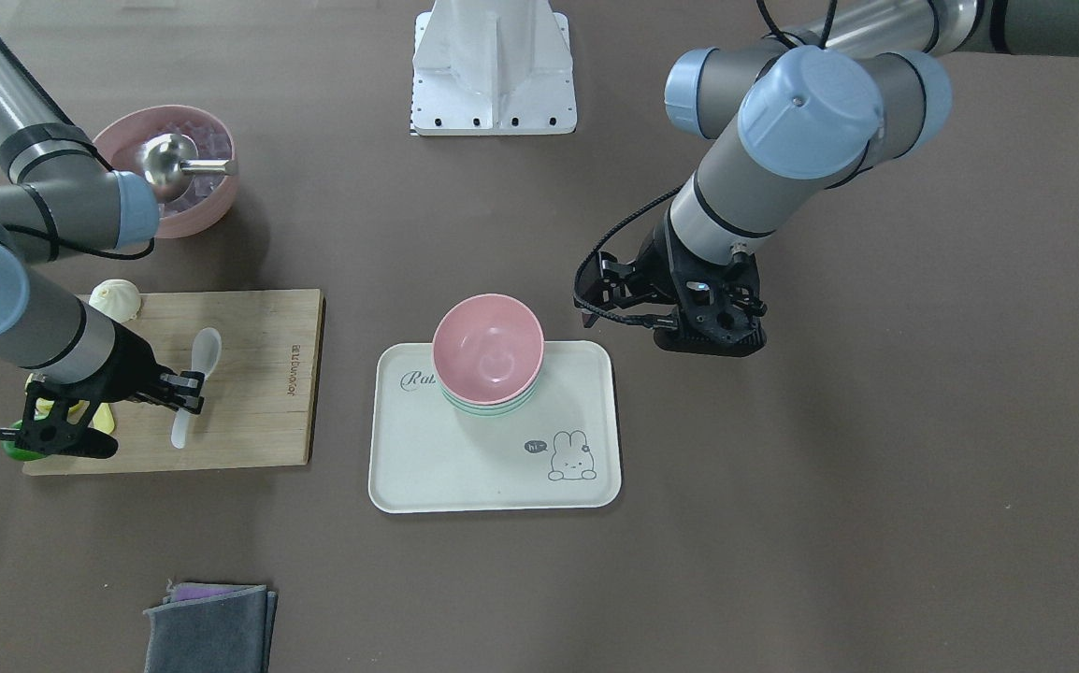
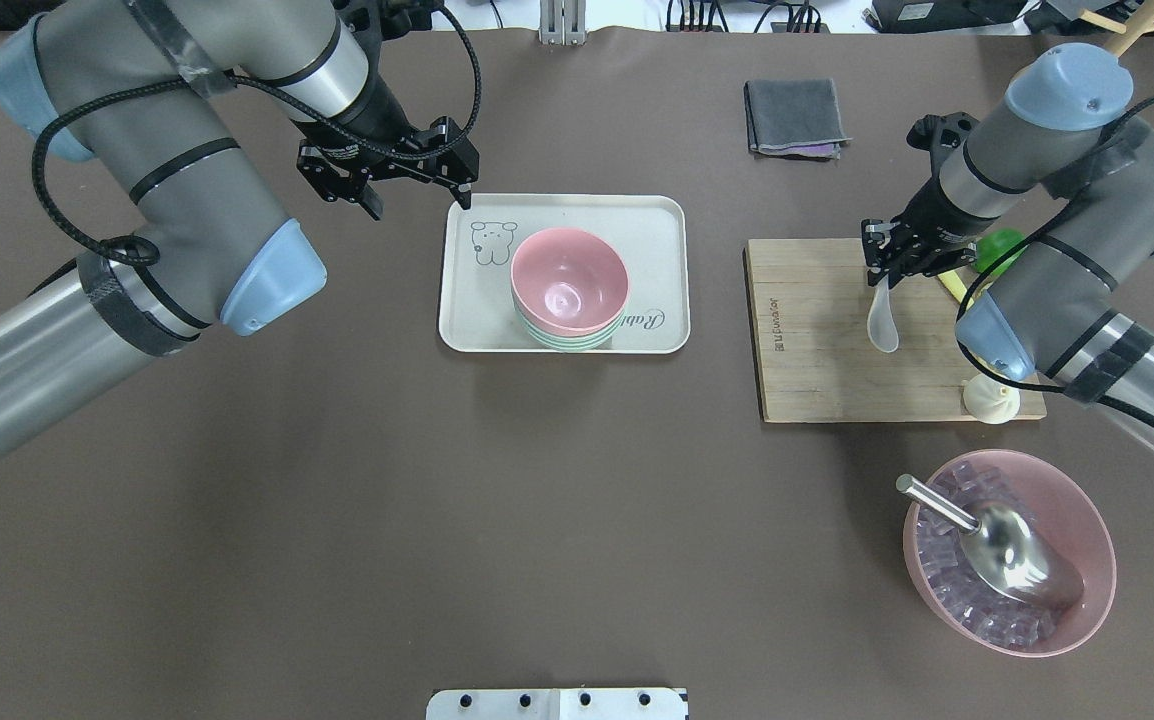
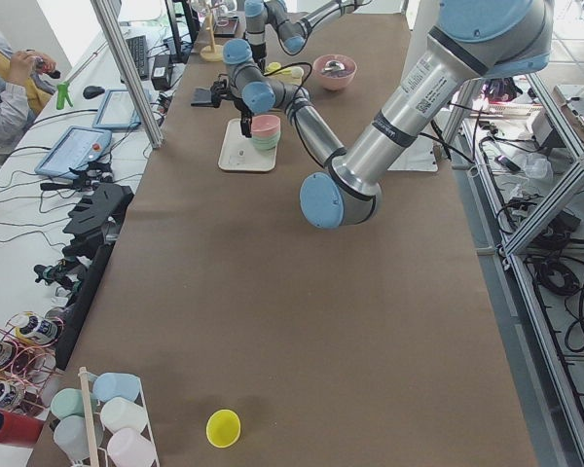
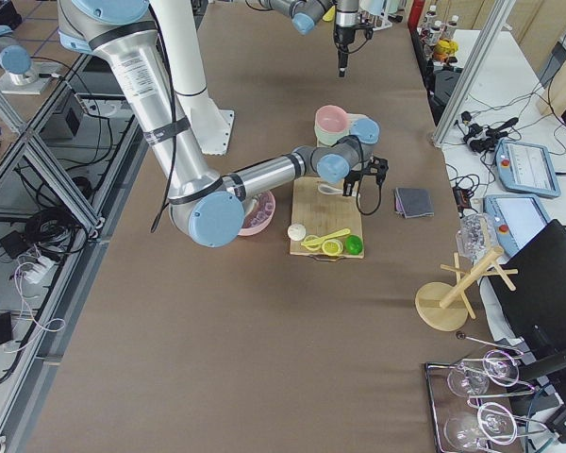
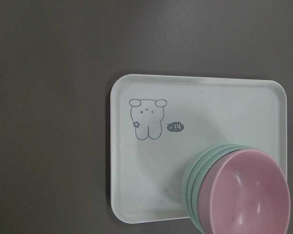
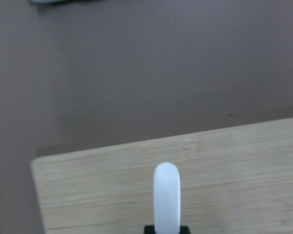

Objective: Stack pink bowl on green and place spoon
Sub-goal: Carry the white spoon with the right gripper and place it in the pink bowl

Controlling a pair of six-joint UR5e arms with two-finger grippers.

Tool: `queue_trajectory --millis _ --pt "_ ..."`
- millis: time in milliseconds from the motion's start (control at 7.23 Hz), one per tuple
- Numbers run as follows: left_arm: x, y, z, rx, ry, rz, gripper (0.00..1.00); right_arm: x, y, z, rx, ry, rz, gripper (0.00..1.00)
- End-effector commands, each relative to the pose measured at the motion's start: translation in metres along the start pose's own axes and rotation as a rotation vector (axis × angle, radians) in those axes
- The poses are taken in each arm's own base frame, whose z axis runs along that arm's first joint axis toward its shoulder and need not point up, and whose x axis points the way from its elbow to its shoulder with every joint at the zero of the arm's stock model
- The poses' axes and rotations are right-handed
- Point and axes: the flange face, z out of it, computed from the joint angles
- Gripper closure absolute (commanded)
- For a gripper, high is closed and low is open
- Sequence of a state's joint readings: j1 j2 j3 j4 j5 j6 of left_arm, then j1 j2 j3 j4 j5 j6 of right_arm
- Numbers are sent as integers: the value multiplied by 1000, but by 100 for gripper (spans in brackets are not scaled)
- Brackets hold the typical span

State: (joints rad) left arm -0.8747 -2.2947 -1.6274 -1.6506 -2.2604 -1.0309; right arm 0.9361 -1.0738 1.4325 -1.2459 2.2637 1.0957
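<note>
The pink bowl (image 2: 569, 278) sits nested on top of the green bowls (image 2: 562, 342) on the cream tray (image 2: 477, 320); the stack also shows in the left wrist view (image 5: 249, 195). My left gripper (image 2: 417, 203) is open and empty, hovering by the tray's far left corner. The white spoon (image 2: 882, 325) is held just above the wooden board (image 2: 817, 350). My right gripper (image 2: 887, 268) is shut on the spoon's handle, seen close in the right wrist view (image 6: 167, 195).
A large pink bowl of ice cubes (image 2: 1007, 565) with a metal scoop stands near the robot's right. A white bun (image 2: 989, 398) and green and yellow items (image 2: 997, 245) sit on the board. A folded grey cloth (image 2: 795, 115) lies at the far side.
</note>
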Motion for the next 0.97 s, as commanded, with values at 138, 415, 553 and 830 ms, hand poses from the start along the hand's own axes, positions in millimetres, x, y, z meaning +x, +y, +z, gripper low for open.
queue_trajectory --millis 138,415,553,830 --pt "-82 18 -21 20 -20 72 2 -216 3 -39 71 -122 218 100" --pt "-109 26 -26 -24 1 55 2 -283 34 -22 107 -128 243 100" --pt "-108 26 -26 -25 2 55 2 -288 43 -16 102 -138 240 100" --pt "-106 26 -26 -26 2 51 2 -261 57 12 140 -143 206 0"
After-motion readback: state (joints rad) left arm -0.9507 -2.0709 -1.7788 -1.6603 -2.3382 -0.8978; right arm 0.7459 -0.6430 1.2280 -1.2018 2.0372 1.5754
